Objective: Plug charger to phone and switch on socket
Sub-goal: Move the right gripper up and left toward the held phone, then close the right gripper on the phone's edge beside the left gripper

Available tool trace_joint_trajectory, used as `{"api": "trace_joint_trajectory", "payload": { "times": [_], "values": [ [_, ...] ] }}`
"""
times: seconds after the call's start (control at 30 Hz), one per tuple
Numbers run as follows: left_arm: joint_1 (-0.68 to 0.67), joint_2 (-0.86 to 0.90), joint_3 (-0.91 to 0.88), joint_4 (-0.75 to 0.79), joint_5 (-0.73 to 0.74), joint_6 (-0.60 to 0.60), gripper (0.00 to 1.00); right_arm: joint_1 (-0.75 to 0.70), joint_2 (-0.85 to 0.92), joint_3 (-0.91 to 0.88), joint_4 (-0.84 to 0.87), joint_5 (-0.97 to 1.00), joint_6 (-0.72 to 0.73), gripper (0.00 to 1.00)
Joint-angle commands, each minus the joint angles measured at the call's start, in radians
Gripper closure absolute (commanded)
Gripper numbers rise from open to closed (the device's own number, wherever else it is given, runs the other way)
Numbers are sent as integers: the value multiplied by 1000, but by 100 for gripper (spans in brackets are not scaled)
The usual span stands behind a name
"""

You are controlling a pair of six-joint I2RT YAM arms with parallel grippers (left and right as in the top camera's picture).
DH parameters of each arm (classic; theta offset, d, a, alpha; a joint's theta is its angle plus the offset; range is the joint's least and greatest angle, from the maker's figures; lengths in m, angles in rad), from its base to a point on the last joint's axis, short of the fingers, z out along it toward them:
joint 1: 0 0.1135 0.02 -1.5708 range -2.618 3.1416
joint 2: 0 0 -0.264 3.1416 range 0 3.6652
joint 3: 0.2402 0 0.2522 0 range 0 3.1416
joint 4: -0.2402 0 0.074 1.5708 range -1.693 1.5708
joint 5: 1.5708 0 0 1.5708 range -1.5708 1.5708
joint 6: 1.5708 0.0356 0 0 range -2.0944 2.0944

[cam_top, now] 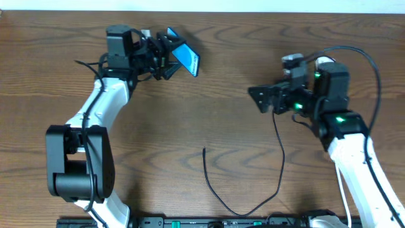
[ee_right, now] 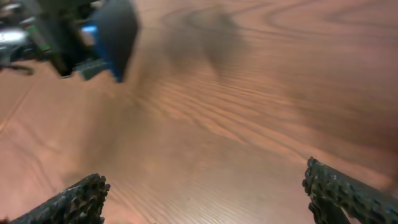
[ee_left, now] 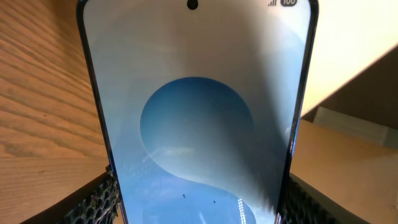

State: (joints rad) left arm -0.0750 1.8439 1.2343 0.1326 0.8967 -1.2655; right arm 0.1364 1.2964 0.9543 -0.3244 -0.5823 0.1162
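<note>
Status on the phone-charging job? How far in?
Done: slim blue-screened smartphone is gripped in the left pincer, held above the wooden table. In hand: right pincer is open and empty, pointing toward the phone. Left: thin black charger cable lies loose on the table, not plugged into the phone; the socket is still to switch, and it isn't clearly in view.

table [cam_top: 240, 57]: brown wood, wavy grain, in all 3 views | black bar [cam_top: 190, 223]: along near table edge, small green marks | pale band [cam_top: 253, 5]: along far edge, overhead | cream surface [ee_left: 354, 37]: beyond table, left wrist view; pale strip [ee_left: 354, 127] below it
</note>
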Motion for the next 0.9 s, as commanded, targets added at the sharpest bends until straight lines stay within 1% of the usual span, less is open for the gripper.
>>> {"api": "trace_joint_trajectory", "payload": {
  "times": [0.0,0.13,0.23,0.5,0.87],
  "values": [
    [-52,-30,8,12,-50,-46,93,49,14,29,37,-37,-28,1],
    [-101,-30,8,12,-79,-60,93,85,17,29,59,-39,-27,1],
    [-130,-30,8,11,-93,-100,93,88,17,29,60,-38,-27,1],
    [-208,-30,8,12,-178,-109,93,88,17,29,89,-37,-27,1],
    [-287,-30,8,13,-209,-223,93,88,17,29,85,-38,-16,1]
  ]
}}
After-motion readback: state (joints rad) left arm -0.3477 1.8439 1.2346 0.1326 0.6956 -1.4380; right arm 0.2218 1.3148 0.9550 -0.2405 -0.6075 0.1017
